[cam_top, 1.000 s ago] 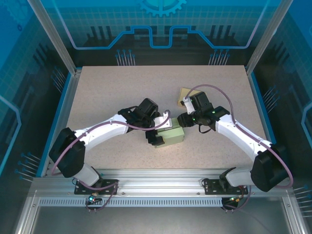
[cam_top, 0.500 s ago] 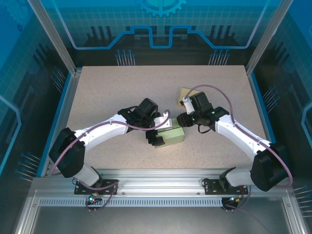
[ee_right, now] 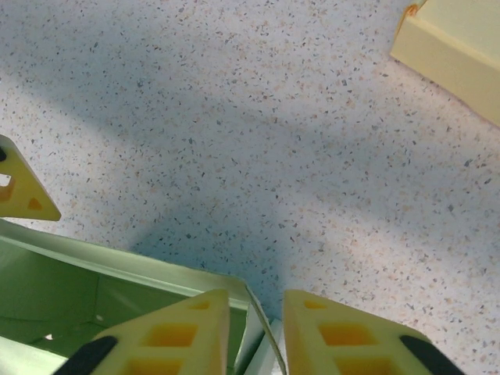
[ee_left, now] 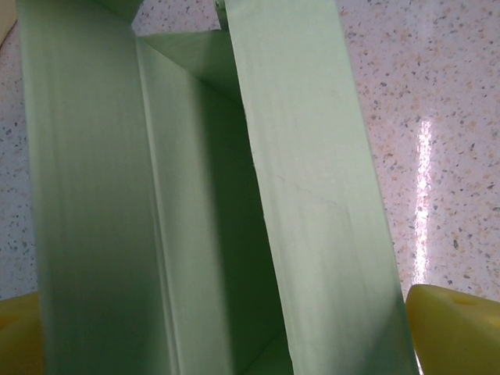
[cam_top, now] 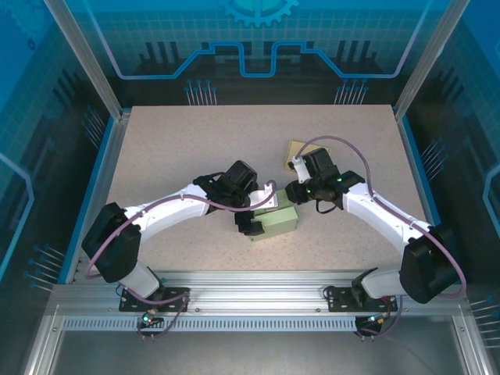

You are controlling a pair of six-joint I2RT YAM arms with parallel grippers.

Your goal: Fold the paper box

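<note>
Since a second ago the left arm (cam_top: 168, 207) has slid a little toward the right, and the green paper box (cam_top: 277, 221) has gone a tiny bit nearer to the front with it. The right arm (cam_top: 383, 215) has only moved a touch.

The bench (cam_top: 195, 141) is pale and speckled. The paper box sits near its middle, between the two arms. From the left wrist you look right into the box (ee_left: 312, 195), with its tall green walls standing up.

The left claw (cam_top: 248, 223) is at the left end of the box. Its yellow fingers (ee_left: 457, 328) are spread wide, one on each side, with the box between them.

The right claw (ee_right: 256, 312) is at the far right corner of the box (ee_right: 117, 297). Its fingers are almost together and are closing on a thin edge of the box.

A small tan box (cam_top: 295, 150) lies behind the right claw
</note>
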